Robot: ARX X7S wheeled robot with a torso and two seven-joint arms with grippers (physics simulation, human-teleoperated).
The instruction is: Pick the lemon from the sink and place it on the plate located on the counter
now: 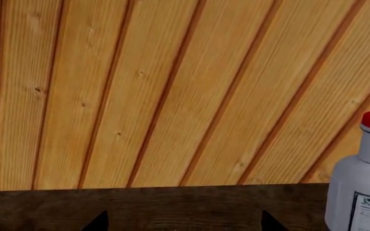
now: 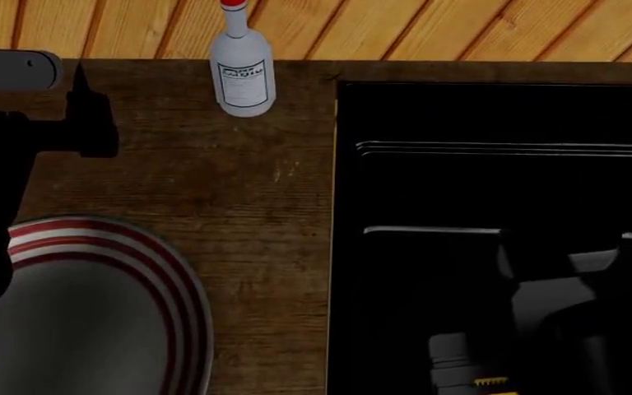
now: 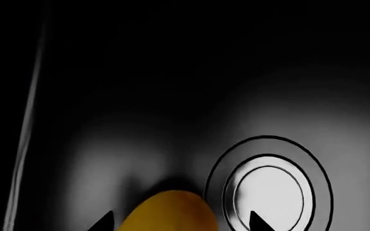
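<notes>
The right arm reaches down into the black sink, which fills the right half of the head view. In the right wrist view the lemon sits at the bottom centre of the frame on the glossy basin floor, just beside the round drain at the lower right. The right gripper shows only as two dark fingertips, one on each side of the lemon; the jaws stand apart around the fruit, and I cannot tell whether they touch it. In the head view the striped plate lies at the lower left on the brown counter, well apart from the sink. A white bottle with a red cap stands upright at the top of the frame, against the slatted wood wall. The left gripper hangs over the counter edge, its two tips set wide apart at the bottom of the left wrist view, with nothing between them.
</notes>
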